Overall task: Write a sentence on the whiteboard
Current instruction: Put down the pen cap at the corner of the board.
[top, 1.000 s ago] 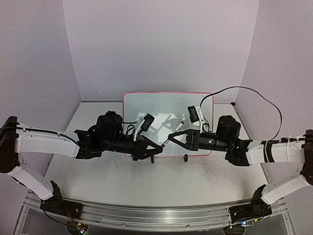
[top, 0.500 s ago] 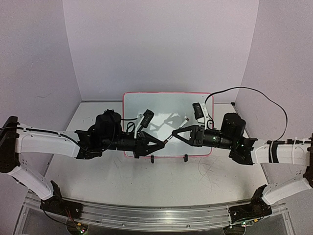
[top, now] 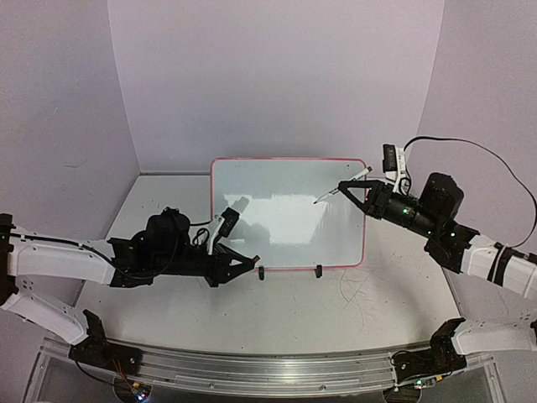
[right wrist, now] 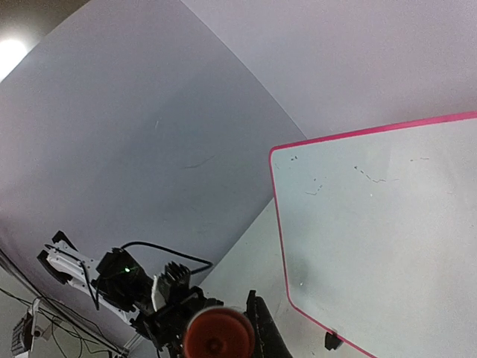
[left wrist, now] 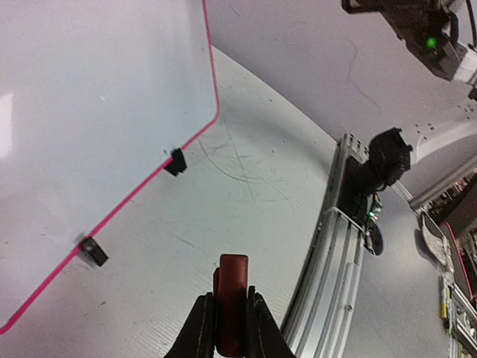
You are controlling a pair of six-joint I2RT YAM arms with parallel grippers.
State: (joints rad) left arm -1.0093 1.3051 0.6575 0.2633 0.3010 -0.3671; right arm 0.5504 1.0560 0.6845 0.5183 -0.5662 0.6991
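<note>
Because the marker [top: 327, 196] must be uncapped for writing, its red cap [left wrist: 232, 294] is pinched in the left gripper [left wrist: 227, 332], low beside the whiteboard [top: 277, 180], which is stood up in the middle of the table [top: 168, 311]. The marker is squeezed in the right gripper [top: 346, 188] and aimed at the board's upper right part.

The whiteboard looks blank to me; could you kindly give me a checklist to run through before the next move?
1. Whiteboard upright on both black clip feet: ok.
2. Writing surface free of any sentence, only faint specks: ok.
3. Marker clamped in the right pincer, pointing at the board's upper right: ok.
4. Marker tip bare: cannot tell; the left pincer is shut on a red cap.
5. Left pincer low by the board's bottom edge, off the writing area: ok.
6. Tip touching the board: cannot tell.
</note>
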